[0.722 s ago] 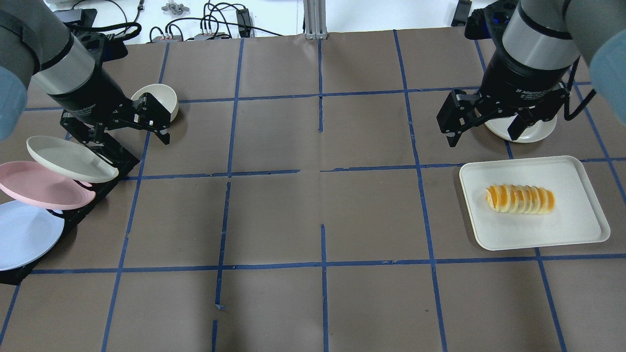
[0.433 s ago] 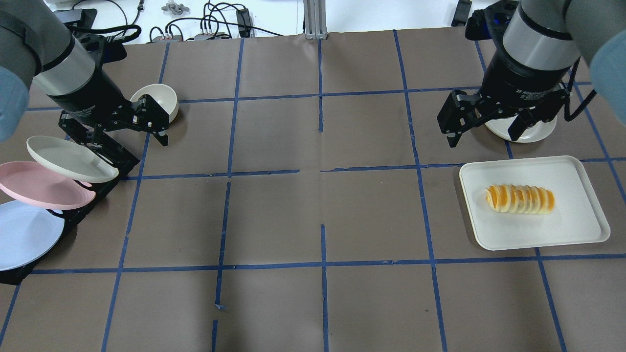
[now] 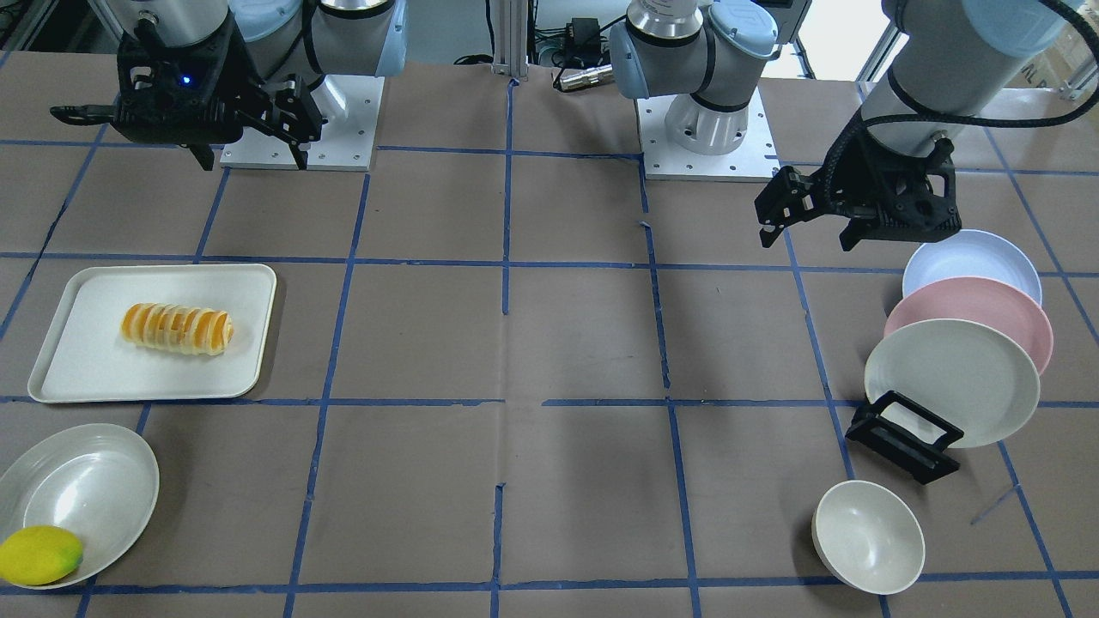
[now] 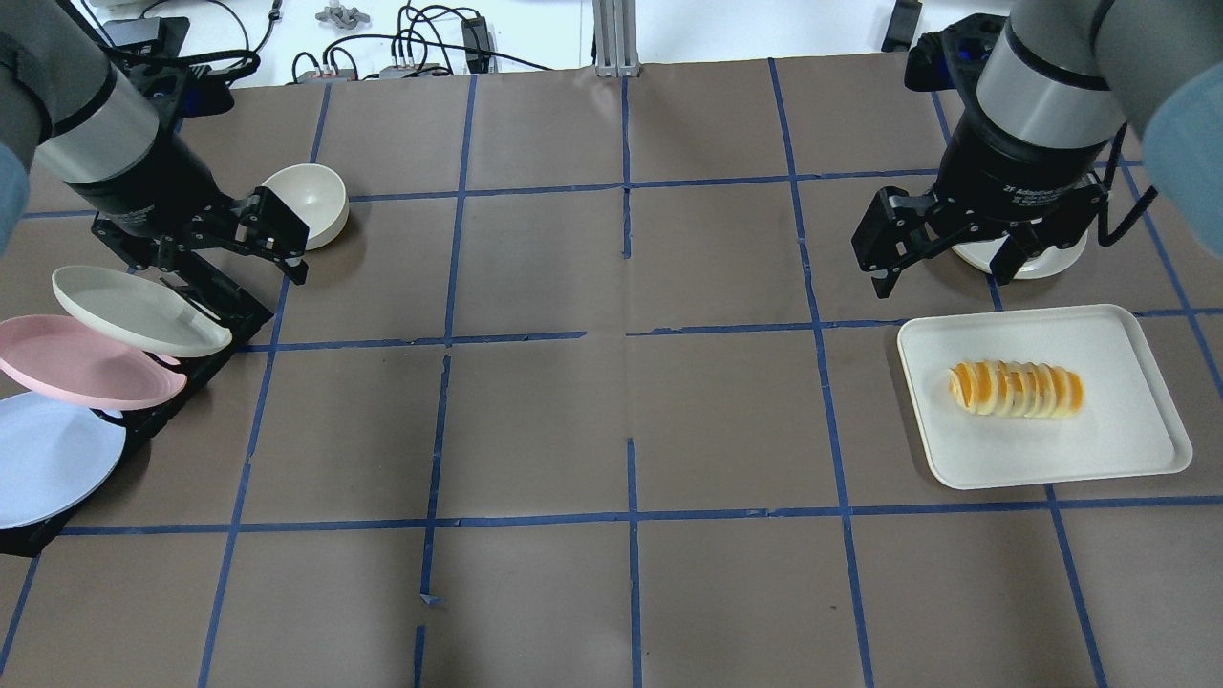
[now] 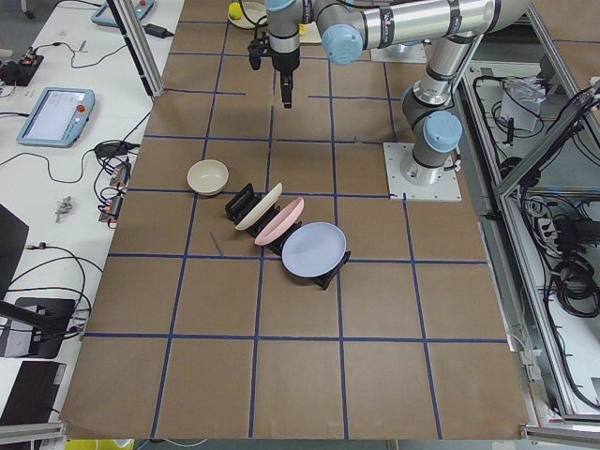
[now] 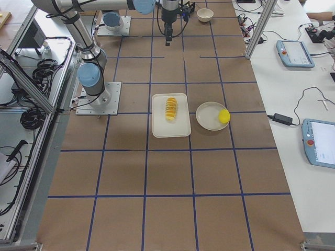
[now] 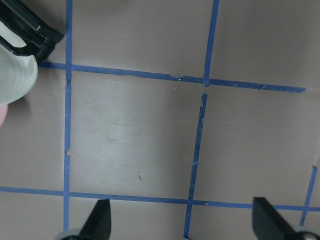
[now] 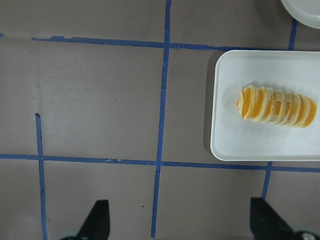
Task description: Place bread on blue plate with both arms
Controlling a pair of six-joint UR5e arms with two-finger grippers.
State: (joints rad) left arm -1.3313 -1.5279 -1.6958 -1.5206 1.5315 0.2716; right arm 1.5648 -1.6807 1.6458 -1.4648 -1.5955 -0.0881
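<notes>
Brown table (image 4: 726, 420): paper-covered, blue-taped squares; clock places as seen overhead
White tray (image 4: 1127, 430): 3 o'clock, carrying the bread (image 4: 1016, 389)
Blue plate (image 4: 48, 459): 8 o'clock, tilted in a rack (image 4: 229, 320) just beside the pink plate (image 4: 86, 363)
Left tool (image 3: 804, 245): spread, empty, 10 o'clock; should take the blue rim squarely, lifting clear of its pink neighbour
Right tool (image 4: 941, 277): spread, empty, 2 o'clock; should straddle the bread's short width
Bread: mid-tray, untouched
</notes>
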